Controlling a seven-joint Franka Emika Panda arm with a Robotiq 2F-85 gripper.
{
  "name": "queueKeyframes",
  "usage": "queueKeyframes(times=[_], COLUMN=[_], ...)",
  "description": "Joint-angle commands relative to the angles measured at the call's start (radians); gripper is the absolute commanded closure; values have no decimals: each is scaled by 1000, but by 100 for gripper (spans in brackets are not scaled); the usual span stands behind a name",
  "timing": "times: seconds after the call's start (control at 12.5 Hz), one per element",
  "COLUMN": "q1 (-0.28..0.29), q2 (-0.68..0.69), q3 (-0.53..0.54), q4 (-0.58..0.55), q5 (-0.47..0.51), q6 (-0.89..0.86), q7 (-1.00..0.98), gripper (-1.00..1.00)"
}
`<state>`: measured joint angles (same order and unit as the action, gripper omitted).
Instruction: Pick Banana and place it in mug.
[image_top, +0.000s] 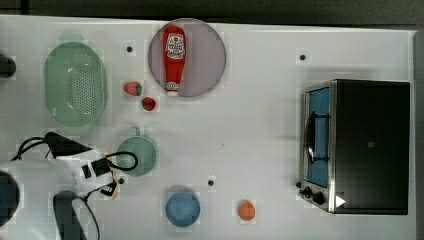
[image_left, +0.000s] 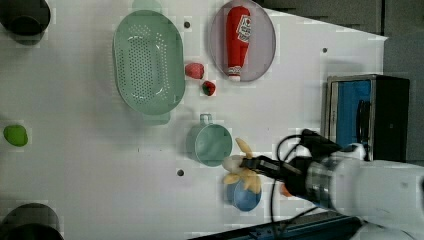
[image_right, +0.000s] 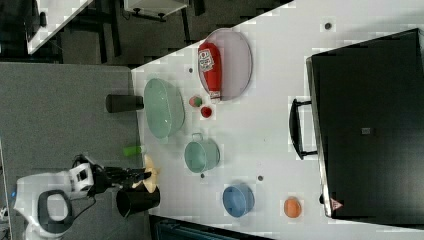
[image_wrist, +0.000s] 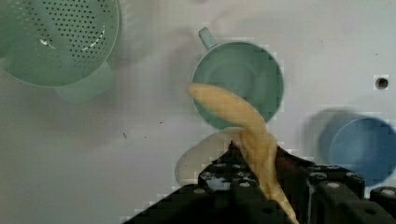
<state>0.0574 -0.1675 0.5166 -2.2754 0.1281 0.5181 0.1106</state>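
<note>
The pale cream-yellow banana (image_wrist: 238, 116) is lifted off the table with my gripper (image_wrist: 247, 158) shut on it. In the wrist view its free end hangs over the rim of the teal-green mug (image_wrist: 238, 81), which stands upright with its handle pointing away. In the left view the banana (image_left: 243, 170) and gripper (image_left: 247, 165) sit just right of the mug (image_left: 212, 145). In the top view the arm covers most of the banana (image_top: 111, 192), and the gripper (image_top: 107, 172) is at the left edge of the mug (image_top: 136, 156).
A blue bowl (image_top: 183, 208) and a small orange fruit (image_top: 246, 210) lie near the front. The pale green colander (image_top: 75, 83), two strawberries (image_top: 133, 88), and a ketchup bottle (image_top: 174, 60) on a plate (image_top: 210, 55) lie beyond the mug. A toaster oven (image_top: 365, 145) stands at the top view's right.
</note>
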Motion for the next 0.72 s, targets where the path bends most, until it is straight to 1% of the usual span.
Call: queueKeyframes(times=[0.08,0.24,0.32,0.56,0.72], q1=[-30,-30,-30,-30,-31], q2=[99,155,175,213,203], q3=[-21,-21,-24,-44,-47], q4=[-56,-90,-100,-111,-102], q5=[2,0,0,-1,-1], q6=[139,241,271,292,293], q7=[91,91,91,91,91], gripper=[45,45,37,-27,-72])
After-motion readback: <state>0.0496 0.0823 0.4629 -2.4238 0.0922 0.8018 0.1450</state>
